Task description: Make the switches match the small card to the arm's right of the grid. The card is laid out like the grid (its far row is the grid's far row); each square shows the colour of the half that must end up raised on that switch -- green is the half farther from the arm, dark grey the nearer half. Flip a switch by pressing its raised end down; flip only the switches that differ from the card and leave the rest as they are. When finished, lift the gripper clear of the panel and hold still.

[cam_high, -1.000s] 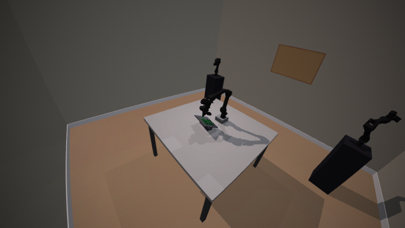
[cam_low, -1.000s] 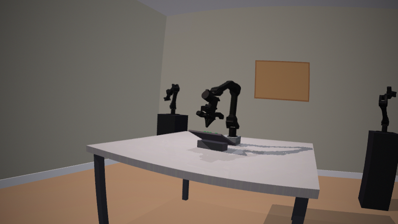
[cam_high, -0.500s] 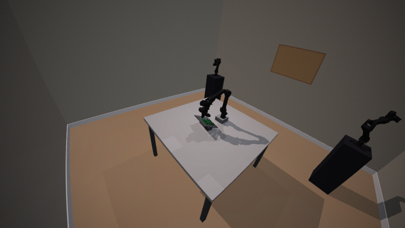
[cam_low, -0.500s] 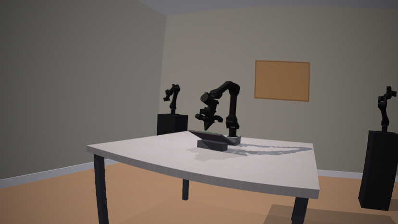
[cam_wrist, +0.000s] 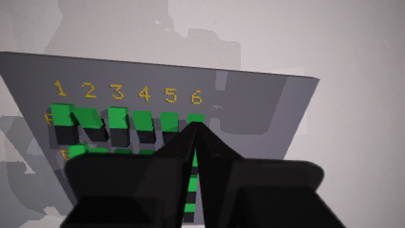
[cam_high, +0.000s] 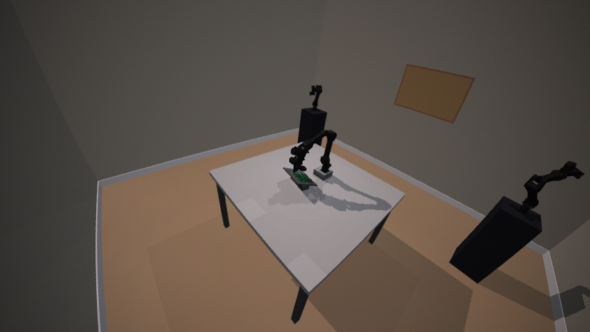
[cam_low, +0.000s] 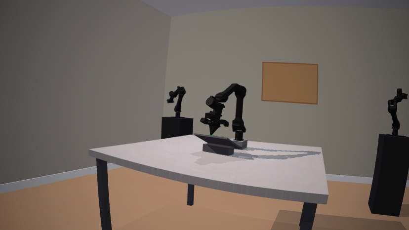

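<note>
The grey switch panel [cam_high: 287,169] [cam_low: 213,139] [cam_wrist: 275,98] is tilted on its dark base. In the wrist view, the row A switches 1 [cam_wrist: 63,115], 3 [cam_wrist: 118,117] and 5 [cam_wrist: 169,121] show green far halves and dark near halves. Which half is raised is hard to tell for several switches. My gripper [cam_high: 295,170] [cam_low: 211,134] [cam_wrist: 196,127] is shut and empty. Its tips are low over the panel, overlapping the A6 switch [cam_wrist: 196,118] in the wrist view; contact cannot be told. The fingers hide much of the lower rows. The card cannot be made out.
The panel stands on the white table [cam_high: 264,239] [cam_low: 137,157] in front of the arm's base [cam_high: 323,172] [cam_low: 241,143]. Two other arms stand on dark pedestals [cam_high: 497,239] [cam_low: 177,127] away from the table.
</note>
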Robot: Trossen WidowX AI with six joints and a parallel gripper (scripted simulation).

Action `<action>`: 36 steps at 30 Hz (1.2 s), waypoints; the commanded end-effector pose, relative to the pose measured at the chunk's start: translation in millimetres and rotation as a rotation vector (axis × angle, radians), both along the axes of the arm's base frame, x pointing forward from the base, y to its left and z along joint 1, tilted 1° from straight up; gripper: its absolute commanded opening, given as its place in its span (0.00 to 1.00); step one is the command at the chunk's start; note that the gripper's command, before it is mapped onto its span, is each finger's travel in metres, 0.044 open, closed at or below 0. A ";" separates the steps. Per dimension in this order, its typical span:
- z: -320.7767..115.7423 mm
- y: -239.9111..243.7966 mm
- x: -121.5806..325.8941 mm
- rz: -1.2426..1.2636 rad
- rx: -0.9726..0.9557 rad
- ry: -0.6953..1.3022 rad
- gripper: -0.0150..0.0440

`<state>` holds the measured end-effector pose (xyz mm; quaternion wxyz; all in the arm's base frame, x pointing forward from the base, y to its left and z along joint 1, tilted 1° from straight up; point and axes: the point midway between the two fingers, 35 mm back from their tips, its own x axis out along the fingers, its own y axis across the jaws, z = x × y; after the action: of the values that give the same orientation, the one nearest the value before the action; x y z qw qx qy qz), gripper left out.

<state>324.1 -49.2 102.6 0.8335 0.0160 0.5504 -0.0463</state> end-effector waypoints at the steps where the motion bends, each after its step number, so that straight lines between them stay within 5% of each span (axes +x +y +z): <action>1: 0.0 0.6 0.5 0.007 0.001 -0.002 0.25; 36: -4.0 0.3 2.3 0.007 0.001 -0.002 0.25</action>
<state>326.1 -49.4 99.1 0.8339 0.0160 0.5497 -0.0463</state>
